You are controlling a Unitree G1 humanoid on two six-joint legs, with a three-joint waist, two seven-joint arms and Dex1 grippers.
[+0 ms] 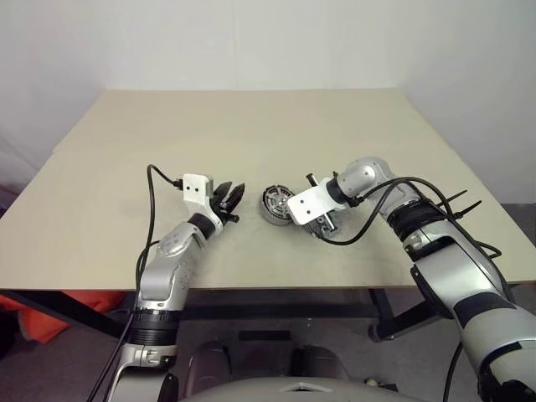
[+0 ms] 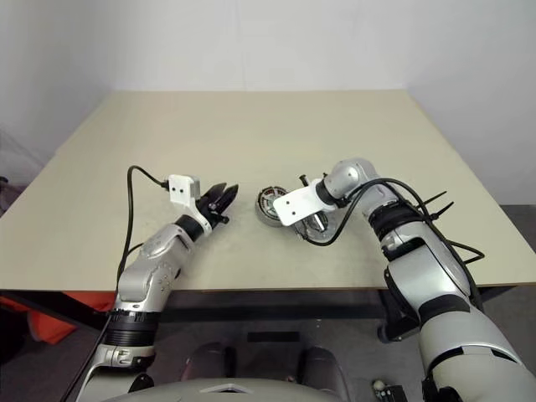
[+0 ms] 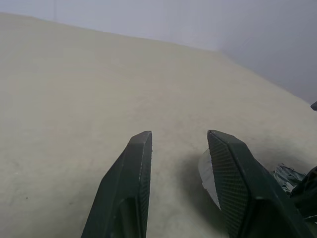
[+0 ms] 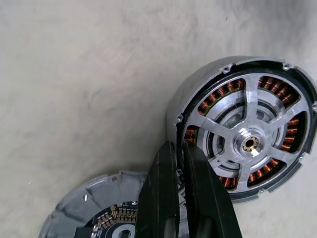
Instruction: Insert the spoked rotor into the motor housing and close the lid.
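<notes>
Beige table, plain top, no readable writing, brand or label on any part. Motor housing — round silver-grey cup with copper-orange windings, standing near the middle of the table toward its near edge. The spoked rotor sits inside it, silver spokes and brass-coloured hub showing over the windings, dark rim just within the housing wall. Lid — light-grey ribbed disc lying flat on the table just beside the housing, on the right side; its face shows a dark round board with rows of small contacts, partly hidden behind the right gripper's fingers. Right gripper — black fingers nearly closed, tips at the housing's rim where wall meets windings; actual contact cannot be told. Left gripper — fingers parted with bare table between them, holding nothing, hovering low to the left of the housing and a little apart from it.
</notes>
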